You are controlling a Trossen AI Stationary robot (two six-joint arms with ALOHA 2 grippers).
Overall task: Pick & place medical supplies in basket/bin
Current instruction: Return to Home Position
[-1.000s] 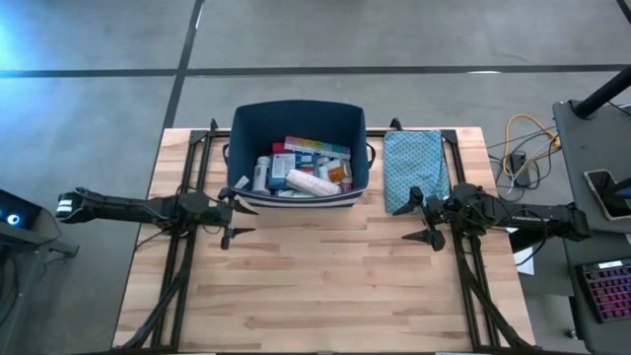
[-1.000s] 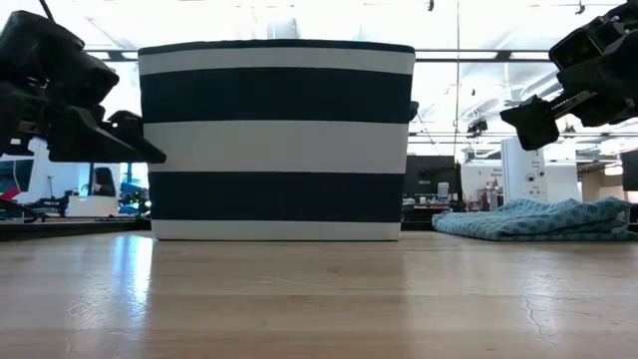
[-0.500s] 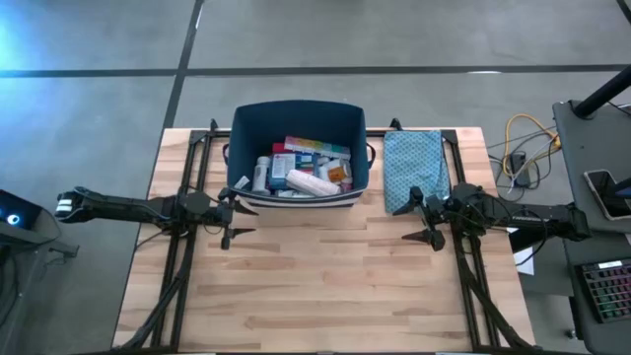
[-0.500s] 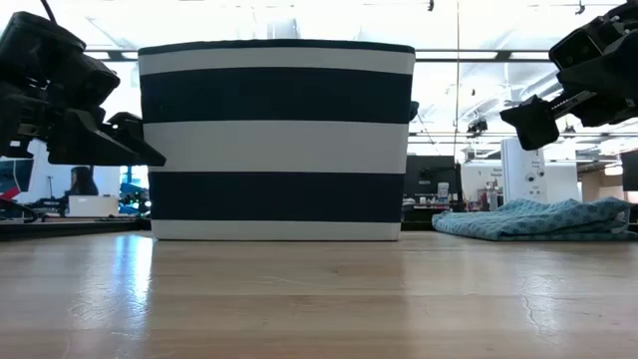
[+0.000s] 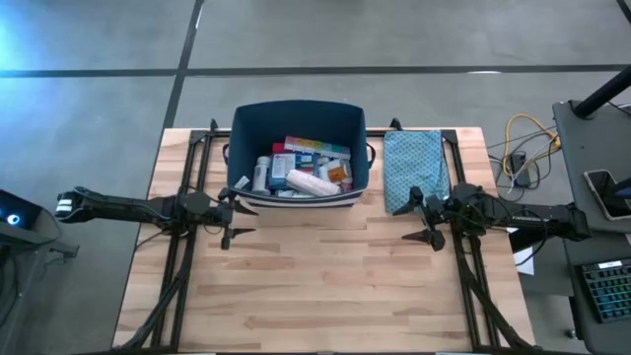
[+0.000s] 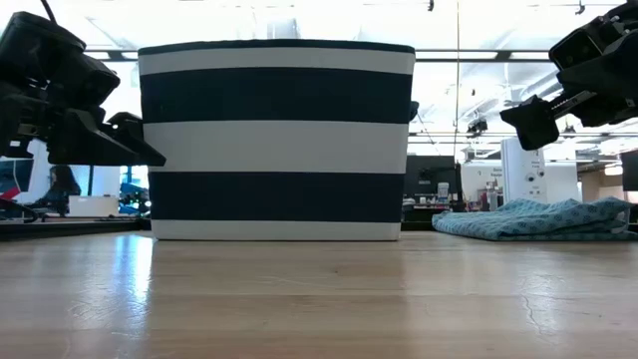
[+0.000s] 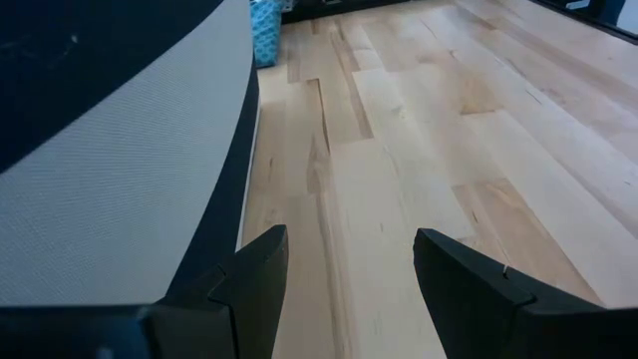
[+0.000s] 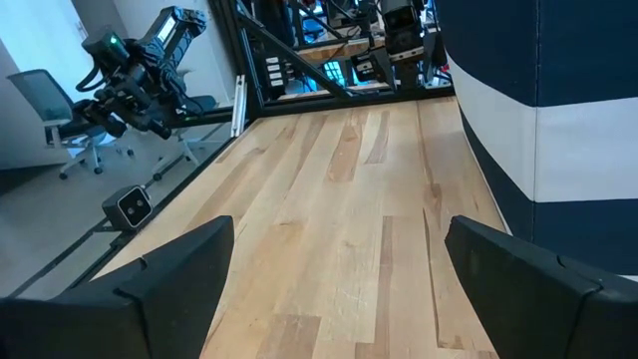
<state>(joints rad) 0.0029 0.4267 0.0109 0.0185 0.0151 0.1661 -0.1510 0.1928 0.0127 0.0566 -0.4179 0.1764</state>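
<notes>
The navy bin (image 5: 299,148) with white stripes stands by its base on the far middle of the table, and it fills the low view as the same bin (image 6: 276,140). Inside lie the medical supplies (image 5: 301,170): white bottles, a white tube, coloured boxes. My left gripper (image 5: 240,219) hovers open above the table just near-left of the bin, holding nothing; its wrist view shows the left gripper (image 7: 349,264) beside the bin wall (image 7: 110,170). My right gripper (image 5: 419,219) hovers open on the right, empty, and its wrist view shows the right gripper (image 8: 339,264) facing across bare tabletop, with the bin (image 8: 538,130) off to the right side.
A teal patterned cloth pouch (image 5: 415,168) lies flat on the table right of the bin, just beyond my right gripper. Bare wooden tabletop (image 5: 325,286) spreads across the near half. Black frame rails (image 5: 182,256) run along both table sides. A desk with cables stands off to the right.
</notes>
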